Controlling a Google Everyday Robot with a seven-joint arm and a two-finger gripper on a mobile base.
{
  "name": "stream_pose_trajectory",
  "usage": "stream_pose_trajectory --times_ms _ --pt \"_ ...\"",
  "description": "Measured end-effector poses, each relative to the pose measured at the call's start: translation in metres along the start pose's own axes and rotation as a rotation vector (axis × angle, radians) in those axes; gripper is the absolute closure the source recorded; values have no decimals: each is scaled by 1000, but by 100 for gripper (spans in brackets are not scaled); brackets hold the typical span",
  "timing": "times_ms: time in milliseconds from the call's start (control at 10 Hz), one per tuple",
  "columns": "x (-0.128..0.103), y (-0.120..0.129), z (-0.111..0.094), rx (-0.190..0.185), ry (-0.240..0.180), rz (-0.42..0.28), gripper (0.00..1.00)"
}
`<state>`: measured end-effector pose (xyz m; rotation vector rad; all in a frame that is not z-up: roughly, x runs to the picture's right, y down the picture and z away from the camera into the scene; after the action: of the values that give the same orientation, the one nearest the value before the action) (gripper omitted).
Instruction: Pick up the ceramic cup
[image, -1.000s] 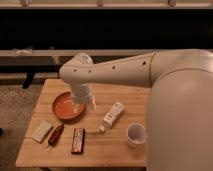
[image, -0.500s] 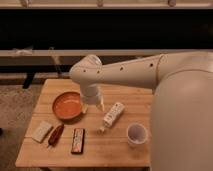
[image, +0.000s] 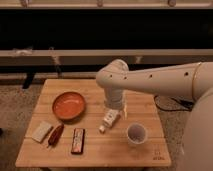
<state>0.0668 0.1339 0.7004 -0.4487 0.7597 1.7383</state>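
Note:
The ceramic cup (image: 136, 134) is small, white and round with a darker inside. It stands upright near the front right of the wooden table (image: 100, 150). My white arm reaches in from the right. The gripper (image: 116, 109) hangs over the middle of the table, above the white tube-like bottle (image: 108, 121), up and to the left of the cup and apart from it. The arm's wrist hides the top of the bottle.
An orange-red bowl (image: 68, 106) sits on the left of the table. In front of it lie a pale flat packet (image: 42, 131), a red-brown packet (image: 55, 135) and a dark bar (image: 77, 140). A dark railing runs behind the table.
The arm has swung to the right, from over the orange-red bowl to over the white bottle, nearer the cup. The objects on the table have not moved.

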Motion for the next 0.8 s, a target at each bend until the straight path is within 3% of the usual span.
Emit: stream_pose_trajectory --times_ms 300,800 --pt "5 -43 6 3 10 137 35" --pt "26 -43 33 -18 31 193 35"
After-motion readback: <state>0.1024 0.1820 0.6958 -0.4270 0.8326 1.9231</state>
